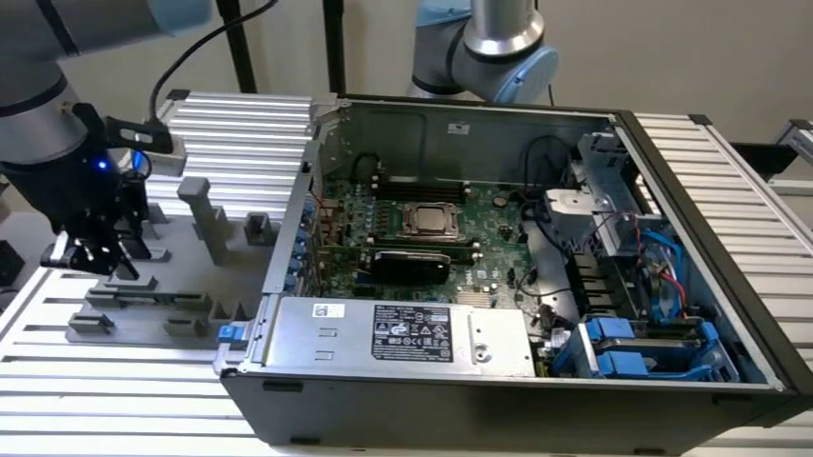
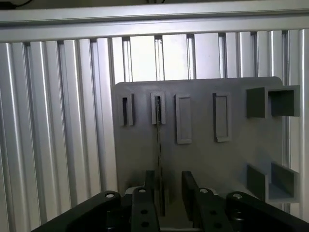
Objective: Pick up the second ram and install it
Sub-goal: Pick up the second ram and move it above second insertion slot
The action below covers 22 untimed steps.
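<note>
Gripper (image 2: pixel 168 186) jaws stand parted astride the second ram (image 2: pixel 158 130), which is upright in its grey holder (image 2: pixel 203 164); no clamp evident. Lifting and installation into the motherboard (image 1: pixel 496 205) are outstanding.

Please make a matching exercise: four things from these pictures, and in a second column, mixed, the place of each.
1. second ram
2. CPU
3. power supply
4. blue drive caddies

A. middle of the motherboard
B. near corner of the case, exterior view's right
C. upright in a grey holder slot, between the gripper fingers
D. near corner, exterior view's left

Pairs: 1-C; 2-A; 3-D; 4-B
</note>
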Motion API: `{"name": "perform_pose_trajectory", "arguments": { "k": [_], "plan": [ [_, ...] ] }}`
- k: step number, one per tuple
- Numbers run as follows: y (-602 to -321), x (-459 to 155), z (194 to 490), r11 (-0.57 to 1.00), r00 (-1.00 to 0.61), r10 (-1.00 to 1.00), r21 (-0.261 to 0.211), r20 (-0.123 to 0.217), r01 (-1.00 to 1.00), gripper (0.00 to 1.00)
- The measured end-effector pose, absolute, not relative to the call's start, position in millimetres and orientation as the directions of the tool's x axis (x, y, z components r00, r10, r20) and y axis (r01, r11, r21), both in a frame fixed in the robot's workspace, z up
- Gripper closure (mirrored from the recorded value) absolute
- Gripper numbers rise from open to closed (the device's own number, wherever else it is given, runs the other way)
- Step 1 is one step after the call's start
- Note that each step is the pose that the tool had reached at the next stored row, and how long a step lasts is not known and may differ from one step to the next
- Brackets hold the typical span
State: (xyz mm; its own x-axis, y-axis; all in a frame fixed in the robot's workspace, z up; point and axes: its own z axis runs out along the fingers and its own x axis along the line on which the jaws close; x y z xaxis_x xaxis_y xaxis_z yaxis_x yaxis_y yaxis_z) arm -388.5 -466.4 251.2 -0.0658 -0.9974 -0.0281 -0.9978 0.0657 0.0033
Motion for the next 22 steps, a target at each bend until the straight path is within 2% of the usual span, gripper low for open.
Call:
{"name": "perform_pose_trajectory", "arguments": {
  "k": [22],
  "plan": [
    [-470.7, -388.6, 210.4, 0.038, -0.038, -0.999, 0.003, -0.028, -0.999, 0.00]
  ]
}}
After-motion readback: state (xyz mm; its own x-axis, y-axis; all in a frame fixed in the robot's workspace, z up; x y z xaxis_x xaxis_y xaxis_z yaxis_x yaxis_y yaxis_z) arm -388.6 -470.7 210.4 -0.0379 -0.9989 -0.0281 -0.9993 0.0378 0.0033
